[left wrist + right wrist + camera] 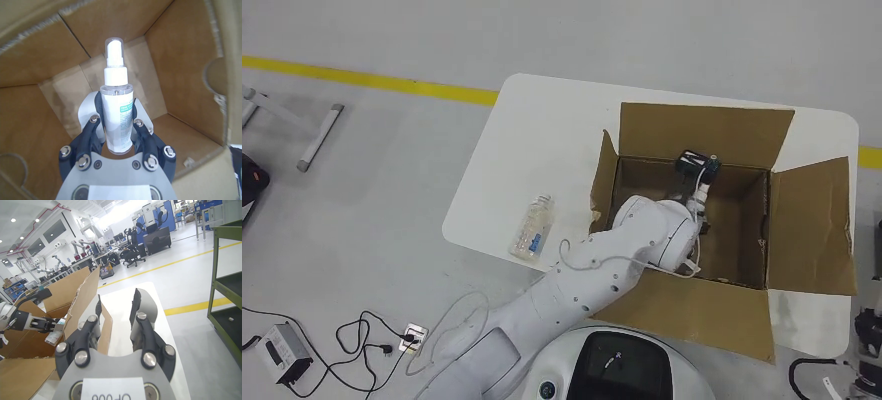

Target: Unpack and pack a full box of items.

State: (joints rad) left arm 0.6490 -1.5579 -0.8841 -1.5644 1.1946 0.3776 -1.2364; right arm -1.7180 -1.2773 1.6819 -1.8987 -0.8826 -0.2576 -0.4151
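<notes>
left gripper (116, 103) clamps the spray bottle (115, 85) inside the box (47, 113); right gripper (117, 306) gapes empty. gripped low, the bottle may tilt and snag the box

In the top view the bench (542, 120) is seen at centre frame, and the box (742, 125) is set on its right half, flaps spread outward. A bottle (533, 228) is laid on the bench left of the box, near the bench's lower left edge. Inside the box, a spray bottle (116, 117) is held in the left claw (116, 101). The right claw (117, 298) is placed over the bench, just beside a box flap.
</notes>
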